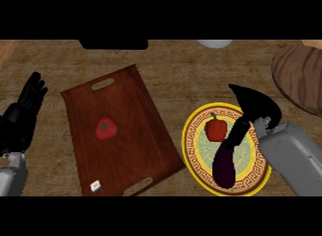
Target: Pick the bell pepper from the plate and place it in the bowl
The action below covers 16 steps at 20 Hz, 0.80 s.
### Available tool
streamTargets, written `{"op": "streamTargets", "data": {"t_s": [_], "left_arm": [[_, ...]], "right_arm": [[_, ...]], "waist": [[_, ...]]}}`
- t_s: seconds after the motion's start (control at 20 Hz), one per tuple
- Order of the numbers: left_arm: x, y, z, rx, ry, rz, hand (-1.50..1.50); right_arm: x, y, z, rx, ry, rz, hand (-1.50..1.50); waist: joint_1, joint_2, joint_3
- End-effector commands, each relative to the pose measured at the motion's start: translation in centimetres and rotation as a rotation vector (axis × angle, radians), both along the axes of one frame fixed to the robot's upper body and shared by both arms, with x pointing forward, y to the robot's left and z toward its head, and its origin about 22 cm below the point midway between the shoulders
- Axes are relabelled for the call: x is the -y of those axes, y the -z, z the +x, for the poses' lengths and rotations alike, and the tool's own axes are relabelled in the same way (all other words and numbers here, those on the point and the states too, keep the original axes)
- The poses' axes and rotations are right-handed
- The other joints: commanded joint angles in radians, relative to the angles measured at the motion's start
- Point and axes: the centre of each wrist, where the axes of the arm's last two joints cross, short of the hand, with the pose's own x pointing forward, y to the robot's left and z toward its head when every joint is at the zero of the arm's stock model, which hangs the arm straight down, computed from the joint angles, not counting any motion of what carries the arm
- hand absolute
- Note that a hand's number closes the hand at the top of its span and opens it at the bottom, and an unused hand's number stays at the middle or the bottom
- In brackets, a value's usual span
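1. Red bell pepper (216, 128) sits on the yellow-rimmed plate (193, 152), in its upper half, towards the bench's right side
2. A dark eggplant (225, 165) lies just below it on the same plate
3. Right hand (257, 107) hovers over the plate's upper right rim, fingers spread apart, thumb reaching down beside the pepper, nothing clamped
4. Brown wooden bowl (306, 82) waits at the bench's far right edge
5. A tomato (106, 128) rests mid-tray (139, 99) on the wooden tray
6. Left hand (21, 115) rests open at the left edge, fingers up
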Motion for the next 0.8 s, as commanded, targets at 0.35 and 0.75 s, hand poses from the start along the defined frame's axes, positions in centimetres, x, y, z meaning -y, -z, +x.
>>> {"op": "streamTargets", "data": {"t_s": [0.35,0.75], "left_arm": [[-0.9,0.0,-1.2,-0.001,0.0,0.011,0.0],[0.2,1.0,-0.6,-0.027,0.017,-0.007,0.0]], "right_arm": [[-2.9,4.7,-1.3,-0.019,0.032,-0.073,-1.5],[-3.8,6.0,-0.8,-0.066,0.034,-0.059,-1.5]], "waist": [[-0.003,-0.001,0.0],[-0.004,0.0,0.0]]}}
